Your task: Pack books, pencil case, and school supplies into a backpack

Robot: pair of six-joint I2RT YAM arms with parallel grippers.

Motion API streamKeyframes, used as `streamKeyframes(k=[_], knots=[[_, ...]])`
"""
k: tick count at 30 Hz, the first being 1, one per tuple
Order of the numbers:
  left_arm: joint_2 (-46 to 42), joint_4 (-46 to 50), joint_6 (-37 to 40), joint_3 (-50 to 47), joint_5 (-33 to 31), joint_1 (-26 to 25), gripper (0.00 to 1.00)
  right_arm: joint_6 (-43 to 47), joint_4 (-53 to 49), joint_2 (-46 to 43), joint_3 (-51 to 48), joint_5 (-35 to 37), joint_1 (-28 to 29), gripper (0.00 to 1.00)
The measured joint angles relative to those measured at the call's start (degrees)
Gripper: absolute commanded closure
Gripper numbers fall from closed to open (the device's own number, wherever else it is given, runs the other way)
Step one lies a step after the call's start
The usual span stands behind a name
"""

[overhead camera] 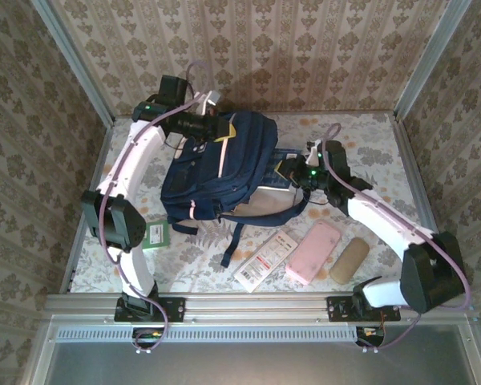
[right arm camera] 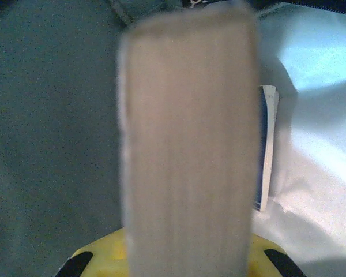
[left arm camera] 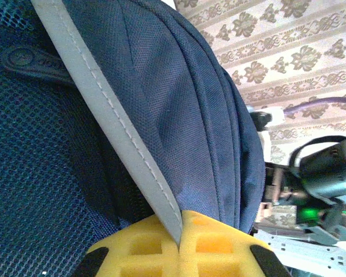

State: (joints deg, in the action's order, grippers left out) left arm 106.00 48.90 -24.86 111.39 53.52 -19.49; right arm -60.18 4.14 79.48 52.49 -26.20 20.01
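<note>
The navy backpack (overhead camera: 216,168) lies mid-table with its opening facing right. My left gripper (overhead camera: 202,125) is at its far top, shut on a grey strip (left arm camera: 132,133) of the backpack (left arm camera: 196,115). At the opening, my right gripper (overhead camera: 299,178) is shut on a dark blue checked book (overhead camera: 282,170). Its page edges (right arm camera: 187,144) stand upright inside against the pale lining (right arm camera: 317,115). A navy-covered book (right arm camera: 267,150) stands just beyond it. A green booklet (overhead camera: 155,234) lies by the left arm. I cannot tell which pouch is the pencil case.
In front of the backpack lie a long white packet with red print (overhead camera: 266,258), a pink soft pouch (overhead camera: 314,251) and a tan cylindrical pouch (overhead camera: 349,260). Dark straps (overhead camera: 234,241) trail toward the near edge. Walls close in the table on three sides.
</note>
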Motion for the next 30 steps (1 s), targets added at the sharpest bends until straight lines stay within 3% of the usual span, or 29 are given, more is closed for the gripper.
streamKeyframes(k=[6, 7, 13, 15, 18, 21, 25, 30], knots=[[-0.37, -2.25, -2.01, -0.02, 1.07, 0.09, 1.00, -1.60, 2.10, 9.88, 3.69, 0.09, 4.92, 1.00], [-0.55, -2.97, -2.54, -0.26, 1.38, 0.09, 1.00, -1.77, 2.12, 11.30, 4.87, 0.35, 5.92, 0.96], [-1.38, -6.91, -5.03, -1.90, 2.27, 0.09, 1.00, -4.28, 2.19, 21.42, 15.52, 3.58, 10.34, 0.93], [-1.49, -8.24, -5.75, -2.32, 2.27, 0.15, 1.00, -5.07, 2.21, 25.99, 20.24, 4.48, 11.50, 0.84], [-1.70, -10.01, -7.02, -3.23, 2.25, 0.42, 1.00, -6.43, 2.05, 32.52, 26.29, 5.33, 12.22, 0.50], [-1.81, -12.26, -8.68, -4.31, 2.25, 0.85, 1.00, -6.45, 2.01, 35.91, 28.59, 6.27, 12.31, 0.33], [-2.14, -15.45, -10.69, -6.12, 2.67, 1.49, 1.00, -3.34, -0.79, 35.47, 28.59, 8.98, 12.33, 0.22], [-5.09, -20.98, -13.90, -11.08, 3.06, 3.87, 1.00, 5.03, -10.54, 29.77, 28.59, 15.61, 12.70, 0.20]])
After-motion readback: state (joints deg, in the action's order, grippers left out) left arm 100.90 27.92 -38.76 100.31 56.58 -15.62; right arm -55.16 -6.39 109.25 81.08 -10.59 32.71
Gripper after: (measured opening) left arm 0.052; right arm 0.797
